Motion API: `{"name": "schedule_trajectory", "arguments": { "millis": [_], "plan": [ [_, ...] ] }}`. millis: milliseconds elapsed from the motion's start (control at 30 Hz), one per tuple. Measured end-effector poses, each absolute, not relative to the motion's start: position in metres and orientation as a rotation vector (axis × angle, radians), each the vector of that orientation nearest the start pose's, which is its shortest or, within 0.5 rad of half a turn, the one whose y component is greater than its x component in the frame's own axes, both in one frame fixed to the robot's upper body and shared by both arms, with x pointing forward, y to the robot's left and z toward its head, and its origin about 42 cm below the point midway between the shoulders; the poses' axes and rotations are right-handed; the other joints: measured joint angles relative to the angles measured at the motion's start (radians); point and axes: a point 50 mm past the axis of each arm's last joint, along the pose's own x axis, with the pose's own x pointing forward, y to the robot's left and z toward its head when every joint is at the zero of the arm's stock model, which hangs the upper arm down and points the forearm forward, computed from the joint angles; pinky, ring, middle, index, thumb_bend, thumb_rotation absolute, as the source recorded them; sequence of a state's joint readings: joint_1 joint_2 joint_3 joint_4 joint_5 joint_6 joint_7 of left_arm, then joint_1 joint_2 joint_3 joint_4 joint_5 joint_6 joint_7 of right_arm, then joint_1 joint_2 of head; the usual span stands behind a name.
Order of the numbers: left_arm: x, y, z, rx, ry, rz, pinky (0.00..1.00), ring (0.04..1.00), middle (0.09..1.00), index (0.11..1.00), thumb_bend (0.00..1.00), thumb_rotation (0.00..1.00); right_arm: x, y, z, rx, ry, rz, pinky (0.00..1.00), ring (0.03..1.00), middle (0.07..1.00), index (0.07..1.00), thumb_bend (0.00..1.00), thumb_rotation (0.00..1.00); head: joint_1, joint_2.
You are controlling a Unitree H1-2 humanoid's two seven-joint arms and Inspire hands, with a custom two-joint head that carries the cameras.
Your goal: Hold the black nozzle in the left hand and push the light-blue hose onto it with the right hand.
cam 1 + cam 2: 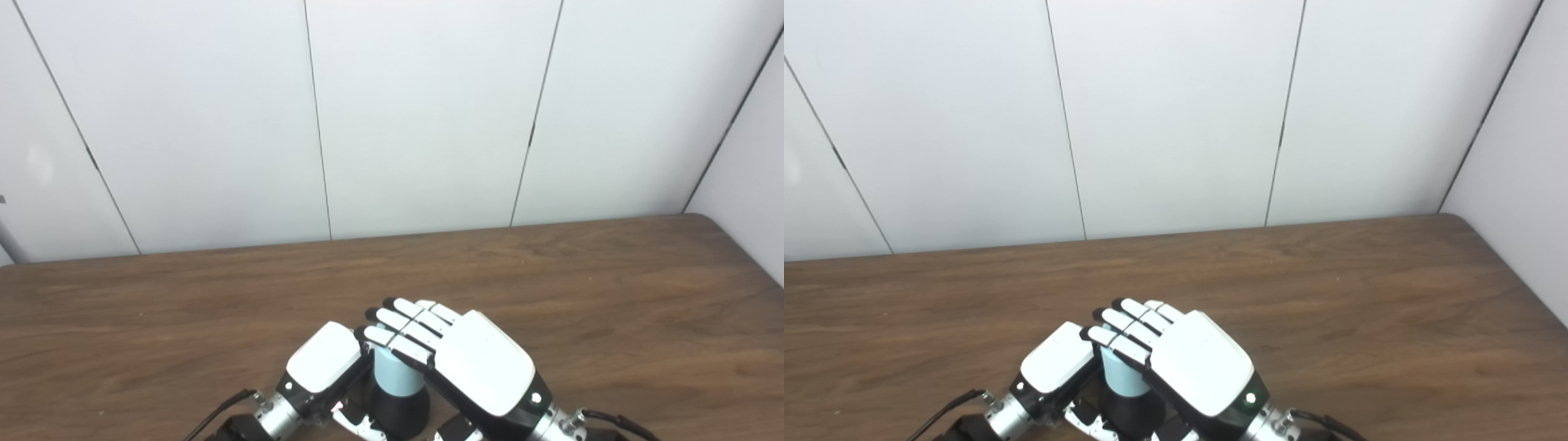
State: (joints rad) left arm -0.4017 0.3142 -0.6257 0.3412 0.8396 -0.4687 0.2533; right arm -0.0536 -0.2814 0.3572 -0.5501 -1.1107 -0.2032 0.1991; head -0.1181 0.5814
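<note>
Hose top hidden under right hand

Both head cameras look down and forward from close above the worktop; both views share the worktop and white wall.

I see bright, even, diffuse light from above in both head views. The white wall panels run close to overexposed, with a faint glare patch at far left. The wooden table shows only soft sheen and weak shadows. Focus is acceptably sharp; panel seams lean outward toward the edges.
</note>
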Motion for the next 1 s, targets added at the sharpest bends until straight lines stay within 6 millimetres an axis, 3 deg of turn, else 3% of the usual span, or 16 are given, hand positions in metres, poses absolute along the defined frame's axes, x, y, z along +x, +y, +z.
{"name": "schedule_trajectory", "arguments": {
  "millis": [667, 1000],
  "plan": [
    [0.3526, 0.1451, 0.1115, 1.088, -0.727, -0.668, 0.29, 0.370, 0.481, 0.488, 0.52, 0.00, 0.2359, -0.1621, 0.2269, -1.358, -0.762, 0.373, 0.87, 0.964, 0.974, 0.917, 0.82, 0.91, 0.002, 0.002],
    [0.3530, 0.1457, 0.1120, 1.089, -0.726, -0.666, 0.28, 0.359, 0.480, 0.488, 0.52, 0.00, 0.2355, -0.1609, 0.2270, -1.375, -0.760, 0.367, 0.88, 0.966, 0.972, 0.910, 0.82, 0.89, 0.002, 0.002]
  ]
}}
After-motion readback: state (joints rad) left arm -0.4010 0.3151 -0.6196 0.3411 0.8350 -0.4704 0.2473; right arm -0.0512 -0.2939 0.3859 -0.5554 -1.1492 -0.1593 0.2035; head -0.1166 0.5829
